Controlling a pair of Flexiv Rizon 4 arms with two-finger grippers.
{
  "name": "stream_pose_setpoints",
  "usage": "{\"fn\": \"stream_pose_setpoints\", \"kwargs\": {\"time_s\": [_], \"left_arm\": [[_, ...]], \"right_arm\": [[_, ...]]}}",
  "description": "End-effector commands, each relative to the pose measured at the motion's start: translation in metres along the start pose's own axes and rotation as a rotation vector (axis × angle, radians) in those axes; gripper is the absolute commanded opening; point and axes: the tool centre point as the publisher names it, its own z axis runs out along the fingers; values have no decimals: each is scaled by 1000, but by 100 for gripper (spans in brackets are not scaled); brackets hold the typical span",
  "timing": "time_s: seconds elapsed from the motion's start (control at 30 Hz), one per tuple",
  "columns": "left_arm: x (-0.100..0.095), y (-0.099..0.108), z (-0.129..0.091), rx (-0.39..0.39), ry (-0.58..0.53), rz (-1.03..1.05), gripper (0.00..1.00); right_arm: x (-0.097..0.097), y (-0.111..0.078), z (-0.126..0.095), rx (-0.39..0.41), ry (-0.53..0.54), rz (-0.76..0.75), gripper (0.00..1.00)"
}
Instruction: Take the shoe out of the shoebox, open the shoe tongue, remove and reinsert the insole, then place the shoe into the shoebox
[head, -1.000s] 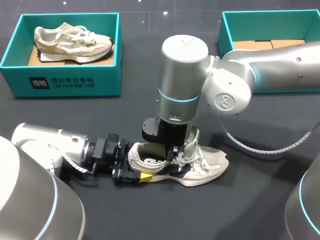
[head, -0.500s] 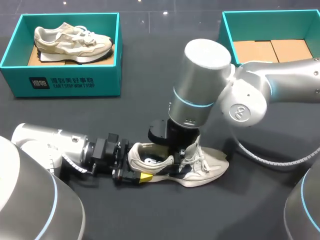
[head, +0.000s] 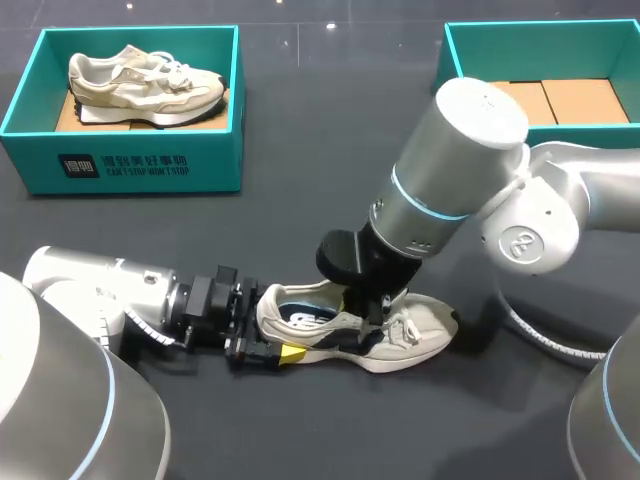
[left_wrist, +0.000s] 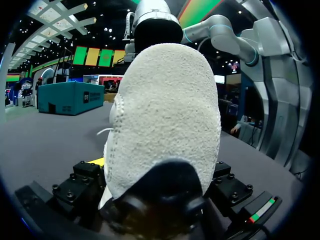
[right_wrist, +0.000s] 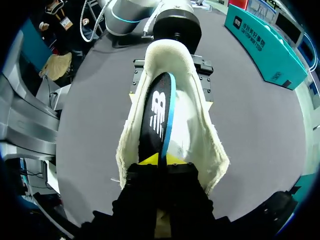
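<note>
Two claws engaged: our left claw (head: 265, 350) clenched on sneaker (head: 425, 330) heel on worktop (head: 300, 230); our right claw (right_wrist: 161, 160) pinching insole (right_wrist: 156, 117) inside sneaker opening. We risk insole buckling or slipping from weak pinch.

Looked steeply down from above and behind in the head view, far enough off to hold the whole table (head: 300, 140) and the shoe (head: 420, 330) near its front; sat low and level in the left wrist view, pressed close behind the heel (left_wrist: 165, 115) and facing along the shoe toward the right arm (left_wrist: 225, 35); hung close over the shoe's opening in the right wrist view, staring down onto the insole (right_wrist: 157, 115), with the left arm (right_wrist: 175, 22) beyond the heel. Shared the shoe across all three; caught the opposite arm in each wrist view.
</note>
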Motion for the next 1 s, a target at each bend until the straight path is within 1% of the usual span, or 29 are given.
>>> {"fn": "stream_pose_setpoints", "kwargs": {"time_s": [0.03, 0.3, 0.53, 0.73, 0.77, 0.93, 1.0], "left_arm": [[-1, 0, 0, -1, -3, -1, 0], [-1, 0, 0, -1, -3, -1, 0], [-1, 0, 0, -1, -3, -1, 0], [-1, 0, 0, -1, -3, -1, 0], [-1, 0, 0, -1, -3, -1, 0], [-1, 0, 0, -1, -3, -1, 0], [-1, 0, 0, -1, -3, -1, 0]], "right_arm": [[3, -3, -6, -51, -10, -22, 0], [0, -3, -9, -91, -26, -58, 0], [-2, -5, -12, -151, -42, -108, 0], [-4, 2, -21, -154, -57, -161, 0], [-4, 2, -23, -166, -66, -180, 0], [-5, 0, -26, -177, -74, -201, 0], [-6, -1, -27, -195, -81, -224, 0]]}}
